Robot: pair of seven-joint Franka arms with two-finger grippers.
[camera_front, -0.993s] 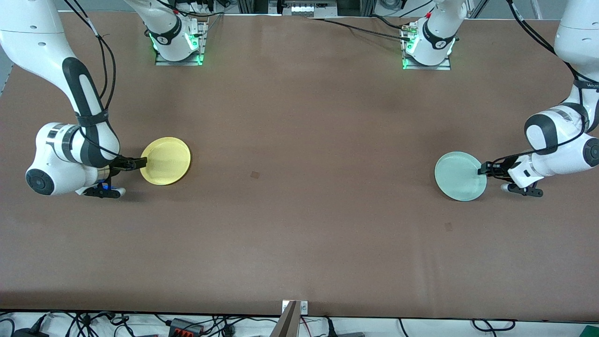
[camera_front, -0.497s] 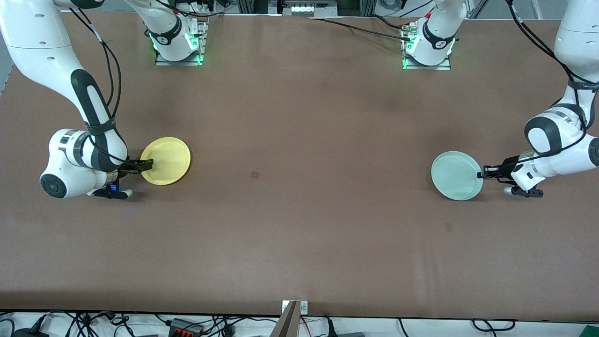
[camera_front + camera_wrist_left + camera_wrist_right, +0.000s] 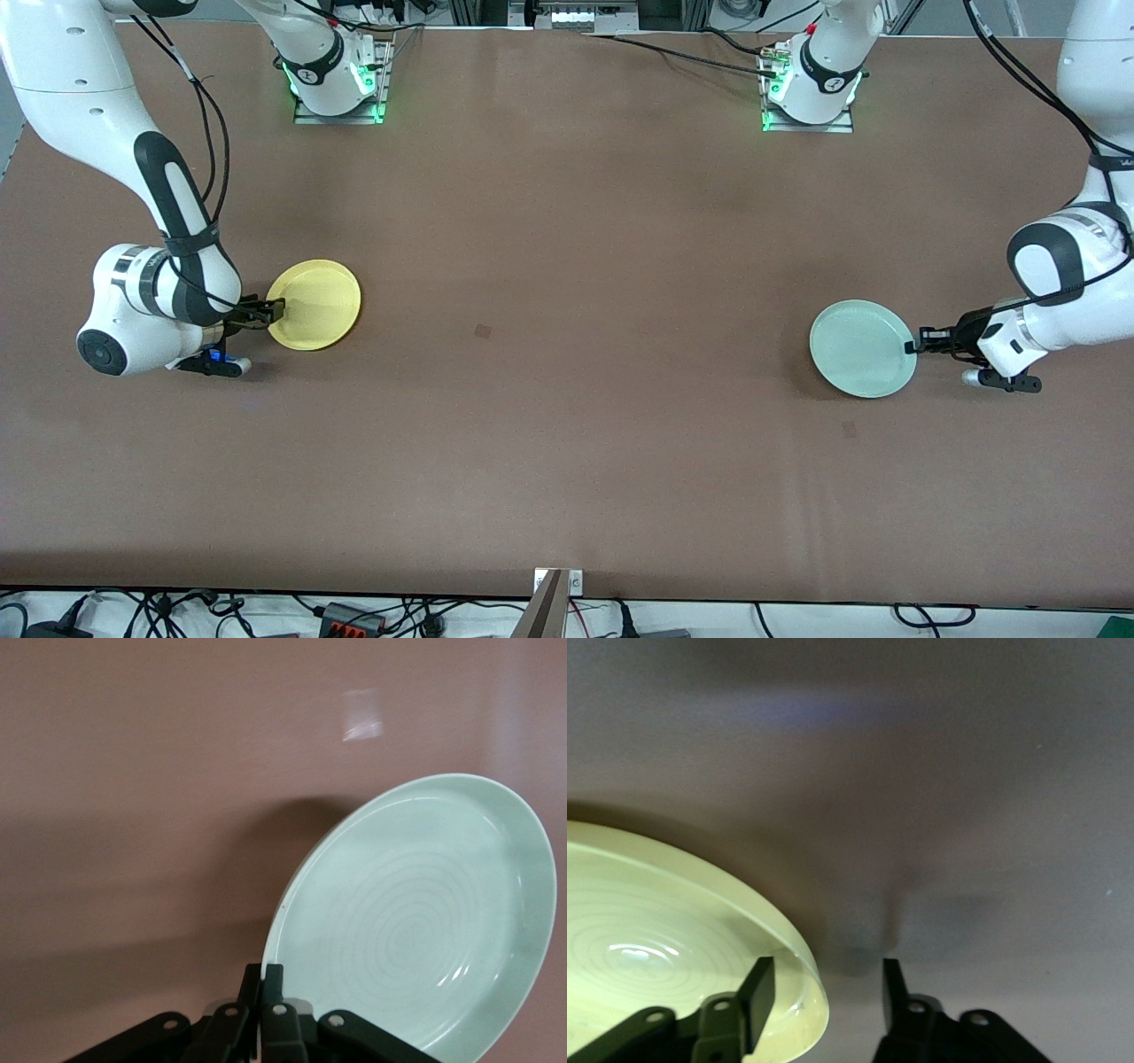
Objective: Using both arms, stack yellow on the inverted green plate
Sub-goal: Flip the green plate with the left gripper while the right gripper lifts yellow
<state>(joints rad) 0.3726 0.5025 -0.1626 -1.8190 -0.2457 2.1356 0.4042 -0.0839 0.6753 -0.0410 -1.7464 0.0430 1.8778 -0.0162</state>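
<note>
Look at the left wrist view: your left gripper has its two black fingers pressed together, pinching the rim of the green plate. The plate is tilted, its hollow face with faint concentric rings turned to the camera, and it throws a dark shadow onto the brown table beside its rim.

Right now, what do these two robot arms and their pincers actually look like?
Both arms are glossy white, rounded segments with black sections at the joints and thin black cables looping along them. Each base glows green at the table's edge. The left gripper and right gripper are small, black and two-fingered; the wrist views show flat black fingers fixed with small silver screws.
</note>
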